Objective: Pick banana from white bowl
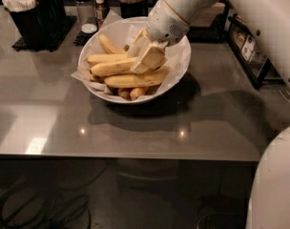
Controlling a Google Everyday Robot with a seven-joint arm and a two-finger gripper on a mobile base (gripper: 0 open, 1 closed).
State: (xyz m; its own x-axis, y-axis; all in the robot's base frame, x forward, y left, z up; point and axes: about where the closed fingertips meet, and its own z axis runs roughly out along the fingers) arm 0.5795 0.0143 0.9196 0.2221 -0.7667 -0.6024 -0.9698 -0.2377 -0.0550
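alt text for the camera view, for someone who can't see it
The robot's gripper reaches down into the white bowl, among a pile of bananas, on a grey table. Black caddies and bottles stand behind the bowl.

The big round white bowl (86, 49) is lined with crinkly paper (78, 75). Yellow bananas (111, 68) lie piled inside. The gripper (146, 55) is down among them.

arm (274, 18) white, rounded | end effector (146, 60) cream, in white bowl (182, 73) | possibly vented
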